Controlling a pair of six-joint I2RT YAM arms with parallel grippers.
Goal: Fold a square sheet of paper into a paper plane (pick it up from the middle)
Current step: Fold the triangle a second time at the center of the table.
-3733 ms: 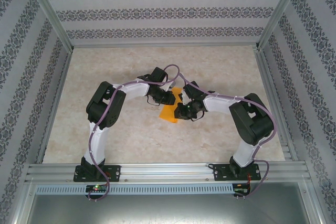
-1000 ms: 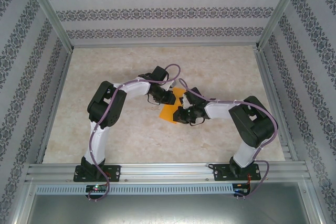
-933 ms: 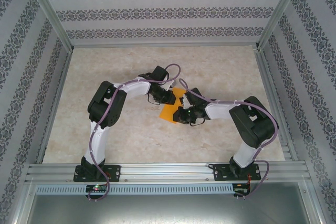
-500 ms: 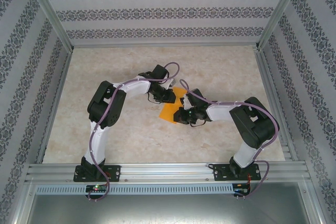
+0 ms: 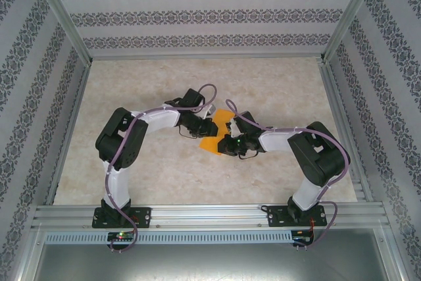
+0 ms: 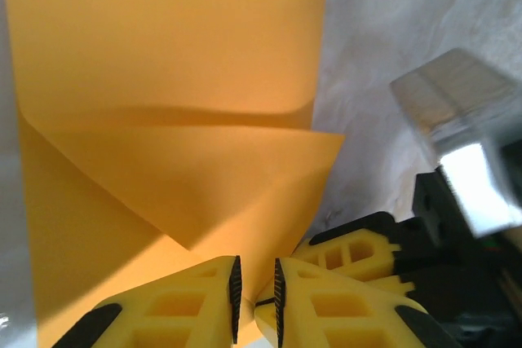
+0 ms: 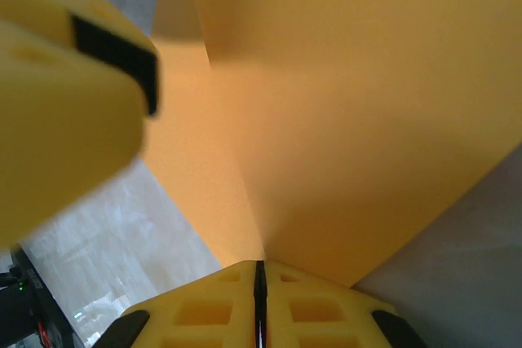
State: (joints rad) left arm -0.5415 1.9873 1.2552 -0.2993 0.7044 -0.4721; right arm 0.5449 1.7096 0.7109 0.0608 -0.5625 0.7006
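**At the table's middle, the right gripper pinches one orange sheet**

Near the middle of the table (image 5: 164, 83), the square sheet of paper (image 5: 210, 143) sits between the two arms. It is partly folded, with its far corner pointing toward the table's back edge. The left gripper (image 5: 200, 129) meets the paper on the side nearer the table's left rail. The right gripper (image 5: 222, 141) meets it on the side nearer the right rail. The two heads are close together over the same stretch of tabletop.

From the left wrist, the sheet (image 6: 163, 55) runs up and away above the marbled table surface. One flap is bent over in a soft curve, with a pointed fold below it. The left gripper's (image 6: 255, 283) yellow jaws stand a narrow slit apart, and the paper lies beyond that slit, not nipped there. The right gripper's fingers (image 6: 359, 254) lie just beside them.

From the right wrist, the right gripper (image 7: 259, 275) has its jaws pressed fully together on the paper's lower edge. The sheet (image 7: 367, 120) rises from that grip in two planes that meet at a crease. A blurred left finger (image 7: 65, 120) looms at the upper left, over the table.
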